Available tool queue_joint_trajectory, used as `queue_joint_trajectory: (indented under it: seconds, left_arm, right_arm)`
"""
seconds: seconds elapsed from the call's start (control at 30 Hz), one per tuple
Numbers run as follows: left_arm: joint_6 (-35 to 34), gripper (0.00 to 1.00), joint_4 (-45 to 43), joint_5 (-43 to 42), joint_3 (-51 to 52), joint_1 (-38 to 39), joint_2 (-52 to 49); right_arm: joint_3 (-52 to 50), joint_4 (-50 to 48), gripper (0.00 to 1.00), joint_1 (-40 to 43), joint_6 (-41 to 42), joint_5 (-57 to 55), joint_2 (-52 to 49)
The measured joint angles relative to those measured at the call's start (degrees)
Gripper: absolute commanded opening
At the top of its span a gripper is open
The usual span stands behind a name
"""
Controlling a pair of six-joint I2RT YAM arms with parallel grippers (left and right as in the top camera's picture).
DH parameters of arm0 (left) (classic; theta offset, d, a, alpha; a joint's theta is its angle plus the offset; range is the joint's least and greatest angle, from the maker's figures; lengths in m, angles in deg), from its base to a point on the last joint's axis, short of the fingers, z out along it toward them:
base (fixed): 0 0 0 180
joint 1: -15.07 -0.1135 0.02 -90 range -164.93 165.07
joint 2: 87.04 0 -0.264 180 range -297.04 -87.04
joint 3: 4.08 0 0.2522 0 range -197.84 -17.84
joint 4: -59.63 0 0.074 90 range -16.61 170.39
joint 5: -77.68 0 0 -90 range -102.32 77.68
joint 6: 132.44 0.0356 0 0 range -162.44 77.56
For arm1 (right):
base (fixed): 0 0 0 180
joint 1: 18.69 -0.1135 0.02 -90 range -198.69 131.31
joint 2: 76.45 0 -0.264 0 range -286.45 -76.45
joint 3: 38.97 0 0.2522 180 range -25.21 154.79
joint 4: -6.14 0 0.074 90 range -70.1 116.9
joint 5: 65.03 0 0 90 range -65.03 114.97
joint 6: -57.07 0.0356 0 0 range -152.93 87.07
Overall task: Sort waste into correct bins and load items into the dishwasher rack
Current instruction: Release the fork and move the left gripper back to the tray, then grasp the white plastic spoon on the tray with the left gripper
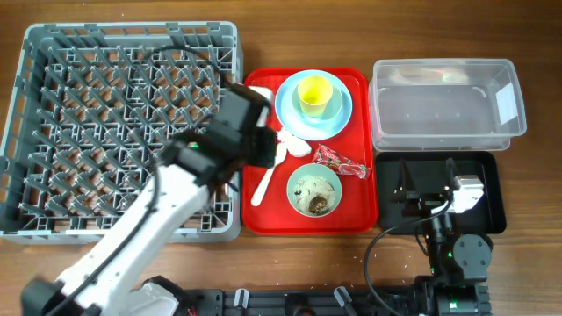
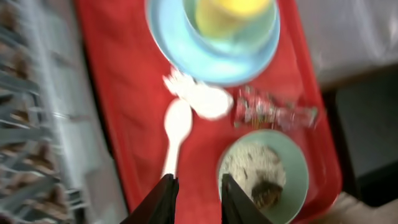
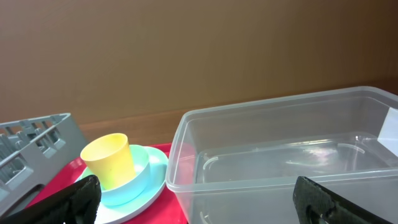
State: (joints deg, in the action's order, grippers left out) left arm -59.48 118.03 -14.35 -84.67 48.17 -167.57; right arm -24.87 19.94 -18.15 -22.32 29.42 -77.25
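Left gripper [image 2: 197, 182] jaws narrowly apart, empty, at white plastic spoon [image 2: 177, 126]; right gripper [image 3: 196, 185] spread wide. Risk: clipping round mint green bowl [image 2: 300, 177], spilling scraps [image 2: 256, 169].

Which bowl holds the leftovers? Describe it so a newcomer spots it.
Start at the red tray mid-table. Near the middle of its front edge sits a green bowl. Unlike the blue bowl holding a yellow cup, it contains whitish and brown scraps.
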Motion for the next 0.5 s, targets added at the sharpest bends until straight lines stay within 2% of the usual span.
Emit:
queue_joint_trajectory:
  seconds: [0.3, 0.5]
  left_arm:
    - [0.00, 0.22, -3.43, 0.00, 1.55, 2.21, -19.26]
    - [0.00, 0.22, -5.70, 0.22, 1.64, 2.21, -24.85]
  right_arm:
    - [0.00, 0.00, 1.00, 0.00, 0.00, 0.00, 0.00]
    - [0.00, 0.00, 1.00, 0.00, 0.00, 0.00, 0.00]
